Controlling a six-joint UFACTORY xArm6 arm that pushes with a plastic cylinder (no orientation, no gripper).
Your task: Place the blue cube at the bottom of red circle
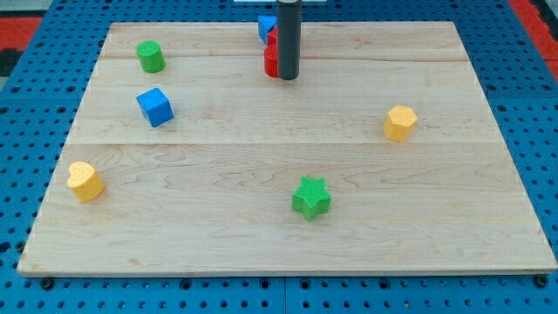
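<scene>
The blue cube [155, 107] lies on the wooden board at the view's left, below the green cylinder. The red circle block [272, 59] sits near the view's top centre, mostly hidden behind my dark rod. Another blue block [265, 26] and a bit of red show just above it, also partly hidden. My tip [288, 77] rests on the board just right of the red block, touching or almost touching it, far to the right of the blue cube.
A green cylinder [150, 56] is at the top left. A yellow heart-like block [85, 180] is at the left edge. A yellow hexagon [399, 123] is at the right. A green star [311, 197] is at bottom centre. The wooden board [218, 235] lies on a blue pegboard.
</scene>
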